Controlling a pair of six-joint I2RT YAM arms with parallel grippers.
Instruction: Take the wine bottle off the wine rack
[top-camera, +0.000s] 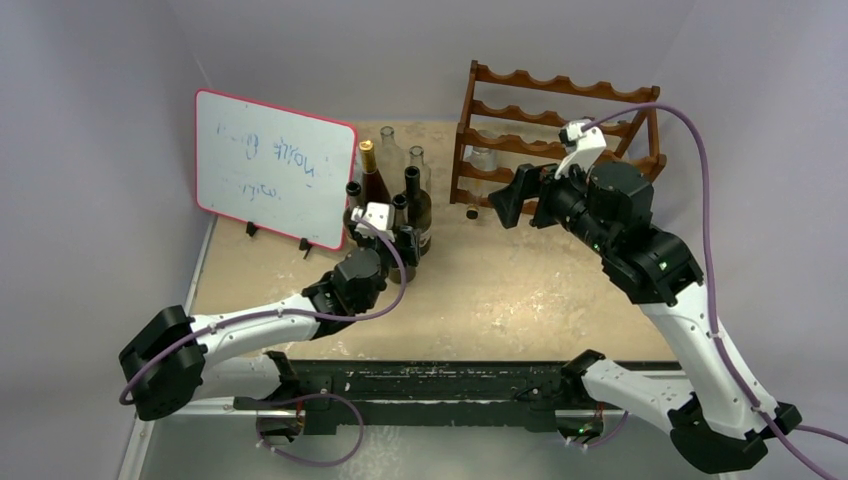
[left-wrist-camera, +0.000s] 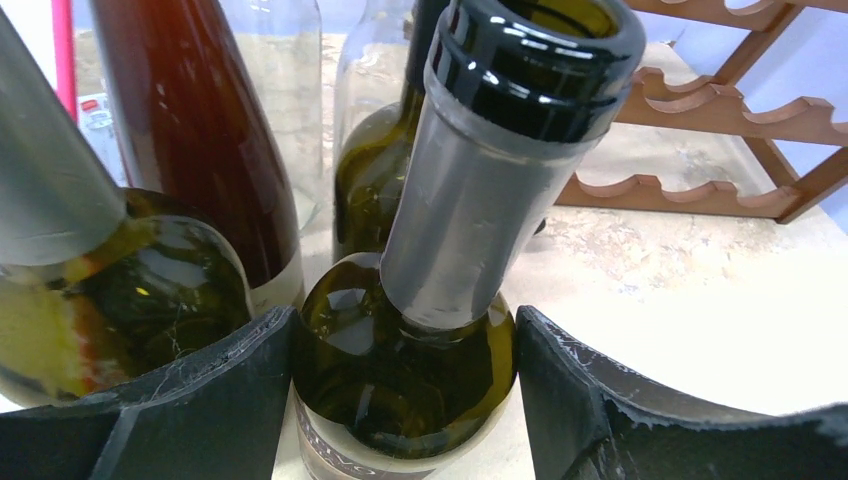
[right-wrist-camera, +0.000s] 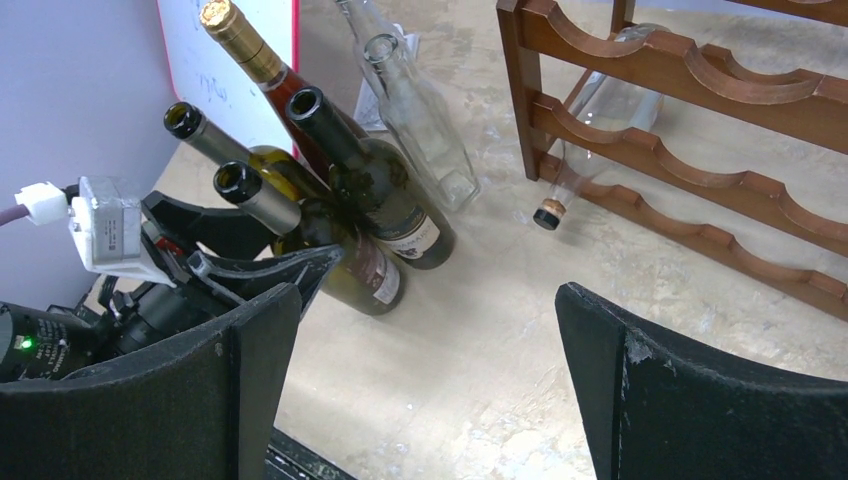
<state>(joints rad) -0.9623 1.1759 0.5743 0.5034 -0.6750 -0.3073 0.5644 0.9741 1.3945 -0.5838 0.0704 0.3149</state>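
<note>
Top external view: I see the wine rack (top-camera: 560, 125) standing at the far right of the counter (top-camera: 520, 300). The wine bottle (top-camera: 483, 158), clear glass, lies in one of its lower tiers at the left end. From my right wrist camera it slopes down through the scalloped rails, and its dark-capped mouth pokes out at the front, low over the counter.

My right claw (top-camera: 505, 200) hangs just in front of the rack's left end with the jaws spread wide and nothing between them. In its own camera both black fingers (right-wrist-camera: 230, 400) frame bare counter, and the bottle's mouth sits above and between them, clearly apart from either one.

My left claw (top-camera: 405, 240) is over by the cluster of standing bottles (top-camera: 385, 185), beside the red-edged whiteboard (top-camera: 272, 165). Through the left wrist camera the fingers (left-wrist-camera: 200, 410) sit either side of a green bottle (left-wrist-camera: 400, 390) with a grey foil neck. Both inner faces lie against its shoulder, so the claw is closed around that bottle, which stands upright on the counter. Crowded round it are a dark red bottle (left-wrist-camera: 200, 130), another green one behind and a third at the left edge of that view. Two empty clear bottles stand further back in the cluster.
</note>
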